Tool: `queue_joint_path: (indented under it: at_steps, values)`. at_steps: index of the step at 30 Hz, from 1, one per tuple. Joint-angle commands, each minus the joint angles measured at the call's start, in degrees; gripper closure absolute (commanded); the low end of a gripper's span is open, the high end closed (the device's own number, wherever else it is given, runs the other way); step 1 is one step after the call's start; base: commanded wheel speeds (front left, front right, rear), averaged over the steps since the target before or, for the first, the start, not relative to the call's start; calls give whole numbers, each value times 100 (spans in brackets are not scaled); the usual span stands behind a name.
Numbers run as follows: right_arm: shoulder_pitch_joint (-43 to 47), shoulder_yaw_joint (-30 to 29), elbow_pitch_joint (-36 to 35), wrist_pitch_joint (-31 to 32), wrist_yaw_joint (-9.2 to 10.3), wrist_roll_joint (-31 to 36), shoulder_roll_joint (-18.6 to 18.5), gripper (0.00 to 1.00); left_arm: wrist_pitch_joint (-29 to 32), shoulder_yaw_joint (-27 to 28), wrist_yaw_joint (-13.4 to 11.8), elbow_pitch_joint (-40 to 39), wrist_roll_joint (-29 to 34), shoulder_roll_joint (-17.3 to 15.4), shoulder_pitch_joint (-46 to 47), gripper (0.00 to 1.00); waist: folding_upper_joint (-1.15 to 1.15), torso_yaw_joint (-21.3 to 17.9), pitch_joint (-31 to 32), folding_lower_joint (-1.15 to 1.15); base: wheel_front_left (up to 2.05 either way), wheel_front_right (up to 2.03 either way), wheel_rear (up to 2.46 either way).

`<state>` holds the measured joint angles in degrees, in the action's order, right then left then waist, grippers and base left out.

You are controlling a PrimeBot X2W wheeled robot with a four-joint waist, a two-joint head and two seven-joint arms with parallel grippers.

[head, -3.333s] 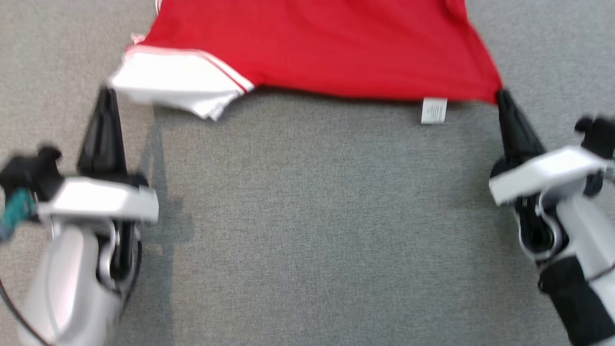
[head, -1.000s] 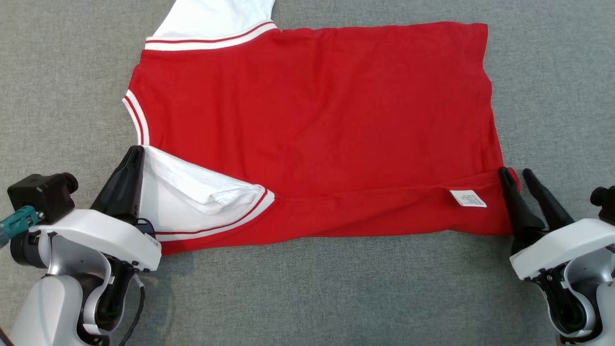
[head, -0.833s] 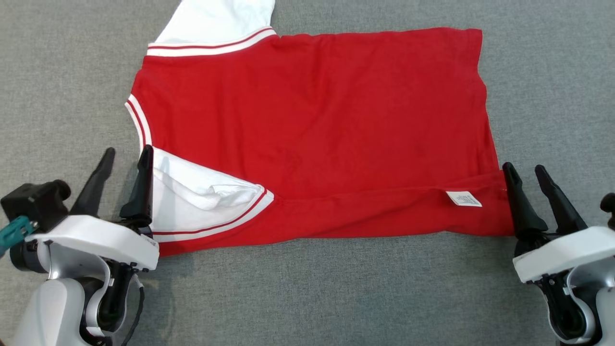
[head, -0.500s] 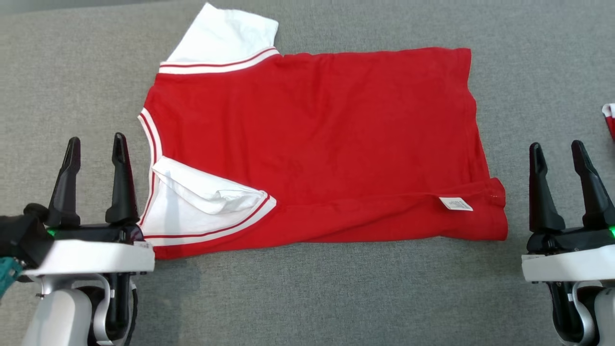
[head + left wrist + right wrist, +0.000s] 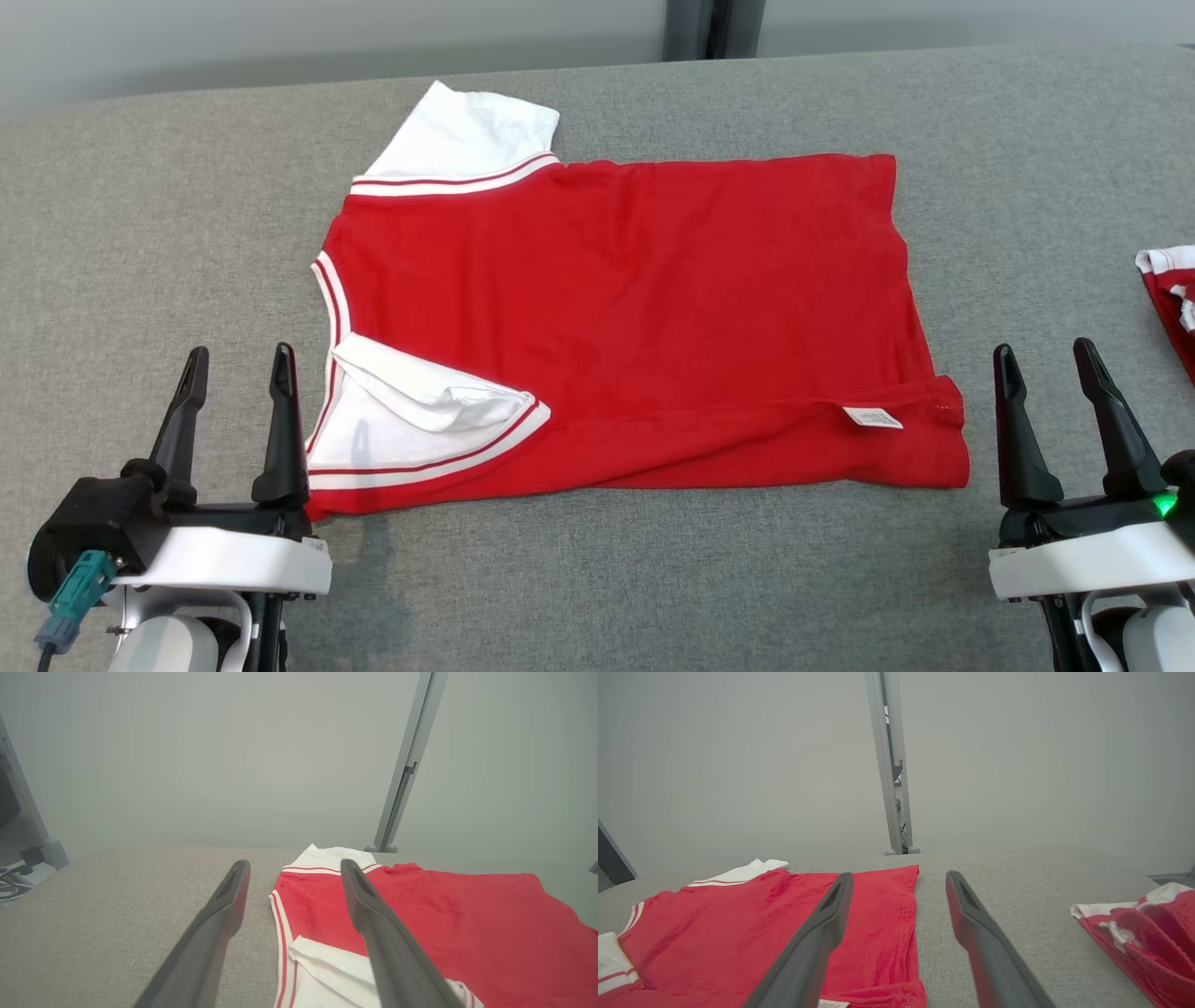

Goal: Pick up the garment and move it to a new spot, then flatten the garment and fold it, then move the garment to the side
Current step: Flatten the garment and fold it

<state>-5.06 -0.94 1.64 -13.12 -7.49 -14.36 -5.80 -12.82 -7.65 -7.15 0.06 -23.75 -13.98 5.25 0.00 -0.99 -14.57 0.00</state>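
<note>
The garment [image 5: 635, 308] is a red T-shirt with white sleeves and red-striped shoulder seams, spread on the grey table with its near long edge folded over, a white label showing there. The near sleeve lies folded onto the body at the left. My left gripper [image 5: 238, 359] stands open just left of that sleeve, nothing between its fingers. In the left wrist view the garment [image 5: 444, 924] lies under and right of the fingers [image 5: 373, 919]. My right gripper [image 5: 1044, 355] is open, just right of the garment's near right corner. The right wrist view has the garment [image 5: 752, 924] at lower left.
A second red and white garment [image 5: 1172, 299] lies bunched at the right edge of the table; the right wrist view has this second garment [image 5: 1143, 928] too. The grey padded table [image 5: 597, 579] ends at a pale wall with a metal post [image 5: 714, 28] behind.
Both grippers let go of the garment's near edge, opened, and drew back toward me. The head camera tilted up, so the garment sits lower in view and the far wall appears.
</note>
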Motion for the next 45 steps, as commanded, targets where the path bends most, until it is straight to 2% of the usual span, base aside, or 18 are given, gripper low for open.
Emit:
queue_joint_path:
  at_steps: [1, 9, 10, 13, 18, 27, 28, 29, 30, 36, 45]
  values:
    - [40, -17, 17, -3, 0, -33, -8, 0, -1, -16, -1, 28, 38, -45, -2, 0, 0, 5, 14, 0, 0, 0, 0]
    - [17, 25, 143, 211, 0, -19, -46, 0, 308, -177, 60, 205, -10, -102, -4, 0, 0, 25, -15, 0, 0, 0, 0]
    - [67, 85, 339, 356, 0, 13, -69, 0, 553, -234, 67, 357, -117, -80, -130, 0, 0, 13, -92, 0, 0, 0, 0]
    - [81, 186, 614, 432, 0, -23, -47, 0, 740, -310, 108, 572, -259, -11, -189, 0, 0, 6, -200, 0, 0, 0, 0]
    - [-65, 303, 1174, 444, 0, -120, -6, 0, 869, -289, 201, 1098, -547, 132, -163, 0, 0, -8, -371, 0, 0, 0, 0]
    - [-417, 606, 2017, 582, 0, -317, 9, 0, 1328, -295, 395, 1815, -960, 203, 72, 0, 0, -17, -569, 0, 0, 0, 0]
    - [-447, 661, 2080, 622, 0, -358, 13, 48, 1395, -310, 393, 1846, -971, 196, 93, 9, 0, -17, -575, 0, 0, 0, 0]
    - [-473, 708, 2127, 626, -1, -402, 10, 57, 1443, -334, 420, 1856, -998, 191, 105, 63, 0, -16, -577, 0, 0, 0, 0]
    - [-488, 744, 2156, 634, -1, -459, 10, 100, 1466, -341, 426, 1852, -1004, 192, 109, 100, 0, -13, -577, 0, 0, 0, 0]
    - [-421, 745, 2024, 662, 1, -668, -109, 100, 1428, -289, 285, 1543, -904, 73, 78, 100, 0, 20, -526, 0, 0, 0, 0]
    - [308, 349, 1040, 1186, 1, -813, -296, 100, 1910, -265, -125, 320, -875, -147, -583, 100, 0, 66, -431, 0, 0, 0, 0]
